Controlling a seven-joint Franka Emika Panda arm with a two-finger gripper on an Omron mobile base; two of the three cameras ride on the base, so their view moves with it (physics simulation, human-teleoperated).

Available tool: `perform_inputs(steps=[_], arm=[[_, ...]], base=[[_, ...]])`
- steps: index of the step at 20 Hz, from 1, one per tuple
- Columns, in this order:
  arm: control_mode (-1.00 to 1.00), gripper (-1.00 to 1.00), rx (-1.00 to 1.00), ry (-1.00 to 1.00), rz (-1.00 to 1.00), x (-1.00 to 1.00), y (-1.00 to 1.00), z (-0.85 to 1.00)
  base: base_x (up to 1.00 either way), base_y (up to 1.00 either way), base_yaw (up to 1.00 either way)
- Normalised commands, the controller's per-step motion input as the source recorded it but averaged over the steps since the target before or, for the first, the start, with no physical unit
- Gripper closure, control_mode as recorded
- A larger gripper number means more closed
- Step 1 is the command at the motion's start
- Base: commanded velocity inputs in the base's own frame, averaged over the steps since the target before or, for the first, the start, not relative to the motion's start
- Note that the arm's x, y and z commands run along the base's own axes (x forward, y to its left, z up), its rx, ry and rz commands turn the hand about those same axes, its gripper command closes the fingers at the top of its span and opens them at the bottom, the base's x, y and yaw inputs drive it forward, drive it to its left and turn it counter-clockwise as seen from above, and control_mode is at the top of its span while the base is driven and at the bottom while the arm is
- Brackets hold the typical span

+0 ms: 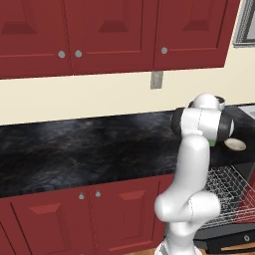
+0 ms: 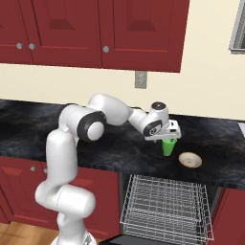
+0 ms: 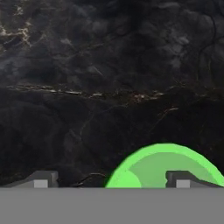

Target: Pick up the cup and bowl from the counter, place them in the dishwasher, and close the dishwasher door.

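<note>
**Lining up on the green cup's rim**

My gripper [image 2: 168, 137] hangs directly over the cup [image 2: 168, 146], which stands upright on the counter [image 2: 95, 143] just above the open dishwasher [image 2: 167, 206]. In the hand view my fingertips [image 3: 41, 180] stand spread, with a wide gap between them and nothing held; one tip sits over the cup's mouth [image 3: 162, 168] and the other over bare black stone beside it. So my jaws straddle one side of the rim rather than the whole cup. Whether a tip already touches the rim I cannot tell.

The bowl [image 2: 190, 160] lies on the counter just beside the cup, apart from it, nearer the wall's window side. The wire rack [image 2: 165, 203] is pulled out below, ready to receive both.

I judge the cup to be light, rigid and smooth-walled, so it may slip or tip if I pinch it off-centre. Its taper means a grip around the body would tend to squeeze it upward and out. The wall at the rim, one finger inside and one outside, looks the safer hold. A light thing like this could topple toward the bowl if nudged, so I should come down straight and close gently.
</note>
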Motion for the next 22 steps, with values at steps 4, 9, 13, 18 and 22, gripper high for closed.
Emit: perform_inputs(steps=[4, 9, 13, 18, 22], arm=[[-1.0, 1.0, 0.0, 0.0, 0.0, 0.14, -0.01, -0.25], [-1.0, 1.0, 0.03, -0.04, 0.0, -0.1, 0.04, -0.01], [-1.0, 1.0, -0.08, -0.22, 0.0, -0.45, 0.3, 0.16], [-1.0, 1.0, -0.06, -0.25, -0.01, -0.55, 0.29, 0.27], [-1.0, 1.0, 0.03, -0.23, -0.08, -0.63, 0.17, 0.24]], base=[[0.0, 0.0, 0.0], [0.0, 0.0, 0.0], [0.0, 0.0, 0.0], [0.0, 0.0, 0.0], [0.0, 0.0, 0.0]])
